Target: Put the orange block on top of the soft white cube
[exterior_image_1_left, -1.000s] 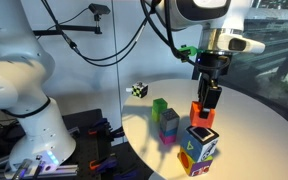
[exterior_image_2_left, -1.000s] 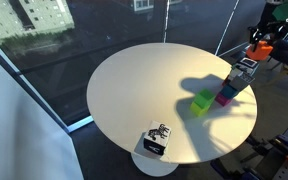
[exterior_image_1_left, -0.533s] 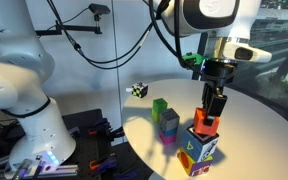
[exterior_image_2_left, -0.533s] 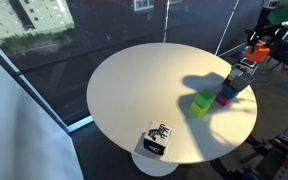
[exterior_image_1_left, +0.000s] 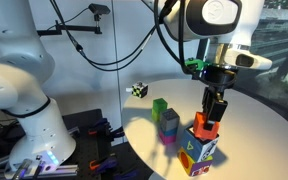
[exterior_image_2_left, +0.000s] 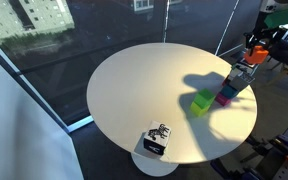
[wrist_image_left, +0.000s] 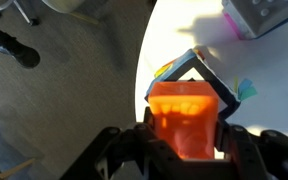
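On the round pale table (exterior_image_1_left: 254, 115), a small black-and-white patterned cube (exterior_image_1_left: 138, 90) sits near the left edge. Next come a green block (exterior_image_1_left: 159, 105) and a grey-and-purple block (exterior_image_1_left: 169, 126). Near the front edge is the soft white cube (exterior_image_1_left: 197, 150), its sides printed blue and yellow. At its top face the gripper (exterior_image_1_left: 206, 121) pinches the plain, smooth orange block (exterior_image_1_left: 203, 126).

orange block (exterior_image_1_left: 205, 126) above soft white cube (exterior_image_1_left: 197, 151), cube on another cube

The orange block (exterior_image_1_left: 205, 124), a small plain orange-red cube, hangs level just over the soft white cube (exterior_image_1_left: 198, 150); contact cannot be told. That larger cube, with a dark-framed white top and blue and yellow printed sides, sits at 2 o'clock near the table (exterior_image_2_left: 134, 90) rim in an exterior view.
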Controlling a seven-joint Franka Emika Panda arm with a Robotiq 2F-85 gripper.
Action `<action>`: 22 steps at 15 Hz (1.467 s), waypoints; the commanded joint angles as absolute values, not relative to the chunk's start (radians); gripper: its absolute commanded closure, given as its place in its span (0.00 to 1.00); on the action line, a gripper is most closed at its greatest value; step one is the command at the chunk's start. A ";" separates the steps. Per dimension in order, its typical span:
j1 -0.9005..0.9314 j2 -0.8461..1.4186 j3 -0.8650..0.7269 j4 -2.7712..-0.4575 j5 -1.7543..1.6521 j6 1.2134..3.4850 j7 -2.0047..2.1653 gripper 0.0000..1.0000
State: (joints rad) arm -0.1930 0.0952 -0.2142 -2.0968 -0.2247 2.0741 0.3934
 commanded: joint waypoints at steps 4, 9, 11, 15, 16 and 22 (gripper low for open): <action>-0.188 0.116 -0.216 -2.078 -0.216 2.068 0.401 0.72; -0.185 0.120 -0.215 -2.081 -0.215 2.071 0.399 0.60; -0.183 0.117 -0.215 -2.082 -0.214 2.071 0.396 0.23; -0.182 0.109 -0.215 -2.084 -0.211 2.067 0.391 0.01; -0.182 0.105 -0.214 -2.083 -0.207 2.061 0.387 0.00; -0.175 0.066 -0.206 -2.081 -0.203 2.022 0.376 0.00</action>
State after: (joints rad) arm -0.1804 0.0978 -0.2110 -2.0949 -0.2218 2.0679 0.3912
